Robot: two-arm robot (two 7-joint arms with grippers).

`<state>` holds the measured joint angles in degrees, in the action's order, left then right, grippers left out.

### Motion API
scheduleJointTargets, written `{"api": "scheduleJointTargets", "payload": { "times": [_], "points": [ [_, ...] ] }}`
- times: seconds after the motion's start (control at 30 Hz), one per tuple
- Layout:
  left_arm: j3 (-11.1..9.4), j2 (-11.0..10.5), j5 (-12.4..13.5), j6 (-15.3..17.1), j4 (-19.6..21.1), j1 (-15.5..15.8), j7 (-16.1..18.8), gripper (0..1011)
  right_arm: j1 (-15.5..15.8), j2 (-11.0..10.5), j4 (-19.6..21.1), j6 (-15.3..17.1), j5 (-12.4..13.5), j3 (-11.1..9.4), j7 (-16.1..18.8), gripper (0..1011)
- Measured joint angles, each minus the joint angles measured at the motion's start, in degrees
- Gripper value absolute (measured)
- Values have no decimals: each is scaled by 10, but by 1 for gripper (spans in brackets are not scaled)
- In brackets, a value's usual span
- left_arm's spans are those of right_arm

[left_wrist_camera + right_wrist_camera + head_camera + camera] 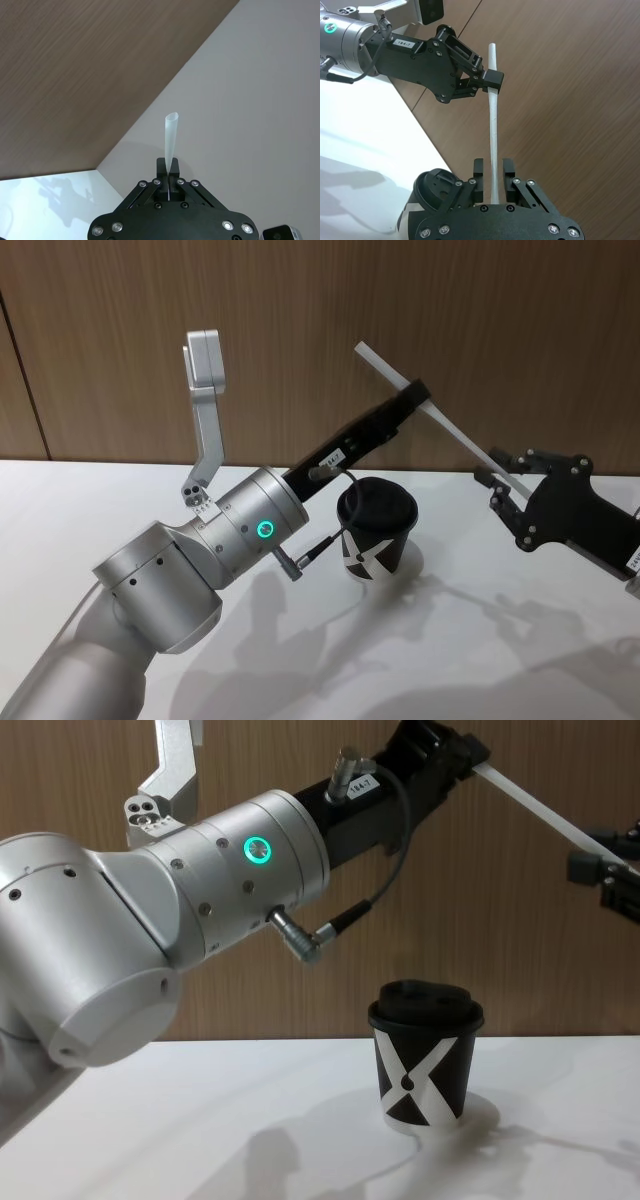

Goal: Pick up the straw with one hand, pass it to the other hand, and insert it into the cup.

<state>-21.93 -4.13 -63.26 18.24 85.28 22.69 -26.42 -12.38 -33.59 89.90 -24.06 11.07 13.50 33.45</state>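
The white straw (460, 432) hangs slanted in the air above and behind the cup (375, 530). My left gripper (417, 395), long and black on a silver wrist with a green ring, is shut on the straw's upper part (492, 82). My right gripper (505, 475), small and black, stands at the straw's lower end. Its fingers (478, 172) straddle the straw (493, 135) with a gap on each side, so it is open. The black cup (425, 1060) with a white X and a domed lid stands upright on the table.
The white table (100, 510) runs up to a brown wood-panel wall (100, 340). The left arm's thick silver housing (120, 940) and its dark cable (385, 880) hang over the table's left and middle, close to the cup.
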Motion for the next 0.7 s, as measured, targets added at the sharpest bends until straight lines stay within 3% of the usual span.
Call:
{"api": "scheduleJointTargets", "payload": {
  "times": [0.37,0.7],
  "points": [
    [-1,-4,4,-6,3,0,1,14,0,0,0,0,0,0,0,586],
    [-4,-33,47,-38,28,-1,10,14,0,0,0,0,0,0,0,870]
  ]
}}
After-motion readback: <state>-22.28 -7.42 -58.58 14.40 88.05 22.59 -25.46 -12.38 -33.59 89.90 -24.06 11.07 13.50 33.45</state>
